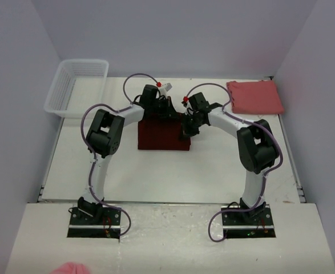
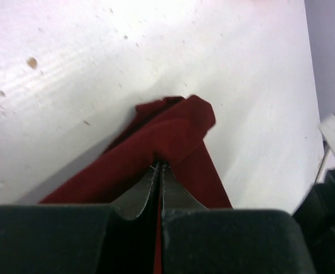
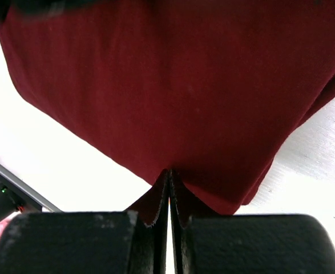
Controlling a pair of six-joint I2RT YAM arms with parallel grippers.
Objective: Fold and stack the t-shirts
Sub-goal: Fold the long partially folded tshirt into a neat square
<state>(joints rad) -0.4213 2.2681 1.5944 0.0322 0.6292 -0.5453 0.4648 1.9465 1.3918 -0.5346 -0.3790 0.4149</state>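
Observation:
The dark maroon t-shirt [image 1: 162, 137] lies folded into a rectangle at the table's centre. My left gripper [image 1: 162, 112] is shut on its far edge, with the cloth [image 2: 178, 128] bunched ahead of the fingertips. My right gripper [image 1: 188, 130] is shut on the shirt's right edge, and the maroon cloth [image 3: 178, 85] fills the right wrist view above the closed jaws. The salmon pink t-shirt [image 1: 254, 96] lies folded at the far right of the table, away from both grippers.
A white mesh basket [image 1: 76, 87] stands at the far left corner. White walls close in the table at the back and on both sides. A bit of pink cloth [image 1: 71, 268] shows at the bottom edge, off the table.

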